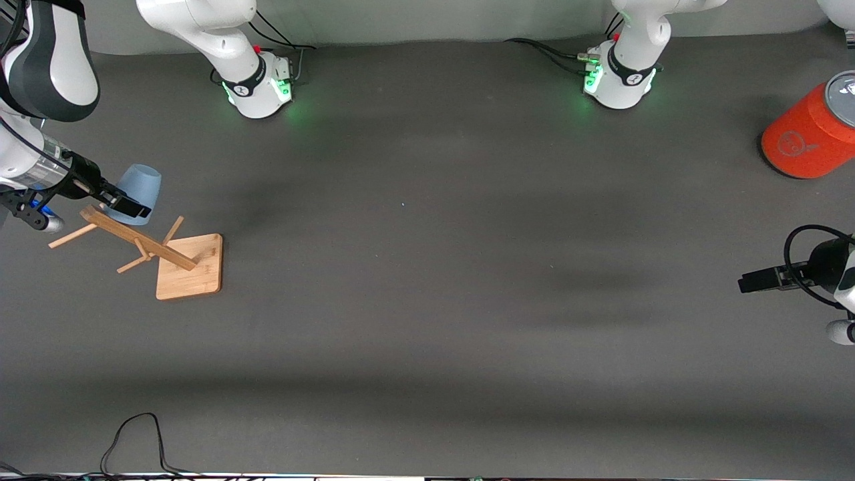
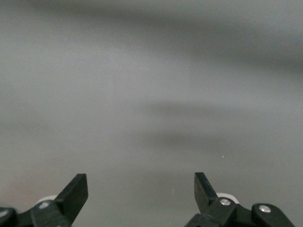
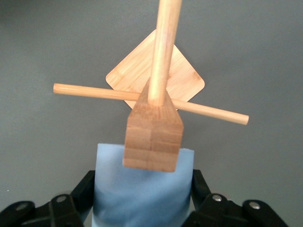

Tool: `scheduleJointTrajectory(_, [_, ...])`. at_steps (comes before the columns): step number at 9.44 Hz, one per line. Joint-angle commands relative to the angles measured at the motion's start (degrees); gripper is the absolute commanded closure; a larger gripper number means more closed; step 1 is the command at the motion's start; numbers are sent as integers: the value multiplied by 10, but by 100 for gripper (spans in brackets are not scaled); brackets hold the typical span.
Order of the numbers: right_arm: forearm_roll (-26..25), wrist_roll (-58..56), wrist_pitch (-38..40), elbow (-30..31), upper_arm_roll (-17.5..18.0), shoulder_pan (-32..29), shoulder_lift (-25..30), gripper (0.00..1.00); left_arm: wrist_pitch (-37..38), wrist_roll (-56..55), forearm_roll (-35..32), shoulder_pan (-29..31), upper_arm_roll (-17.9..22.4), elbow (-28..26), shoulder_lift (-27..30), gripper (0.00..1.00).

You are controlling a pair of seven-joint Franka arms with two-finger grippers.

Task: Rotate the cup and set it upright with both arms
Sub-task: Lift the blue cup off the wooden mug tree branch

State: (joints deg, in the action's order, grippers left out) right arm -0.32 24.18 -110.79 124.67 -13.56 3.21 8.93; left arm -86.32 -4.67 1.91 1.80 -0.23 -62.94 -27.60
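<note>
The light-blue cup (image 1: 138, 186) is up at the top end of the wooden rack (image 1: 189, 266), at the right arm's end of the table. My right gripper (image 1: 132, 202) is shut on the cup, one black finger on each side of it. In the right wrist view the cup (image 3: 142, 196) fills the space between the fingers (image 3: 85, 185), and the rack's square post top (image 3: 154, 139) covers part of it. Whether the cup sits on a peg is hidden. My left gripper (image 1: 747, 283) waits open over bare table at the left arm's end; nothing lies between its fingertips (image 2: 141, 183).
The rack has a square wooden base (image 3: 181, 71) and thin cross pegs (image 3: 87, 91) sticking out sideways round the cup. A large orange can (image 1: 810, 131) stands at the left arm's end, near that arm's base. A black cable (image 1: 132, 435) loops along the table's front edge.
</note>
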Motion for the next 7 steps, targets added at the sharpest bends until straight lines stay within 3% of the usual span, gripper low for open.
scheduleJointTrajectory(1, [4, 12, 35, 2, 1, 4, 31, 57, 6, 10, 6, -1, 3, 2, 2, 0])
scheduleJointTrajectory(4, [4, 80, 104, 3, 4, 29, 84, 61, 6, 10, 6, 0, 3, 2, 2, 0])
scheduleJointTrajectory(7, [4, 202, 174, 1, 6, 105, 140, 61, 6, 10, 7, -1, 3, 2, 2, 0])
